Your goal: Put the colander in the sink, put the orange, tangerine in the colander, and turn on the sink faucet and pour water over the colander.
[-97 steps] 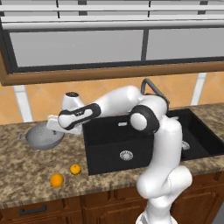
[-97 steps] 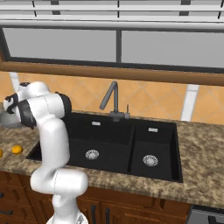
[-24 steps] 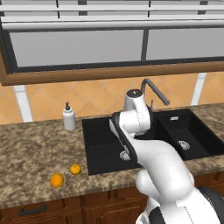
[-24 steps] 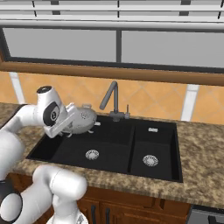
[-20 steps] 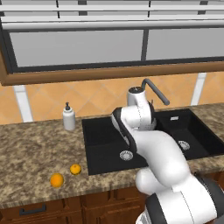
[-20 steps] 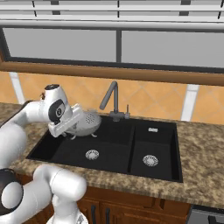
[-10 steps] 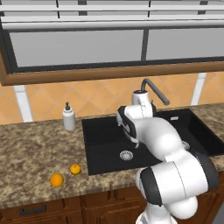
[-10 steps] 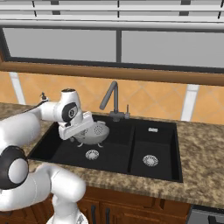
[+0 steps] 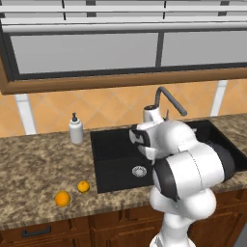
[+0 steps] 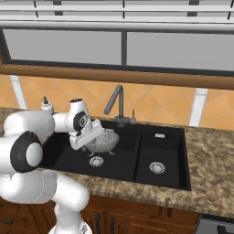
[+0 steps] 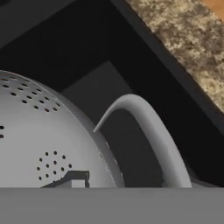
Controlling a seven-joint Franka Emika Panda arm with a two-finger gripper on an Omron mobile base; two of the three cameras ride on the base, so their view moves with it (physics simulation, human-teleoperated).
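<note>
Since the earlier frames the colander has travelled from the left counter to the left basin of the sink; the arm has carried it lower over the last second. It now hangs tilted just above the left drain, not resting on the basin floor; in the hand view its perforated grey wall sits against black sink with one loop handle arching beside it. The gripper is clamped on the colander at its rim, jaws part-way apart with the metal between them. The sink faucet stands behind the basin divider, just right of the colander and apart from it; no stream runs from its spout. On the granite counter left of the sink, the orange and the tangerine lie near each other close to the front edge, well apart from the colander; a white soap bottle stands by the back wall.
</note>
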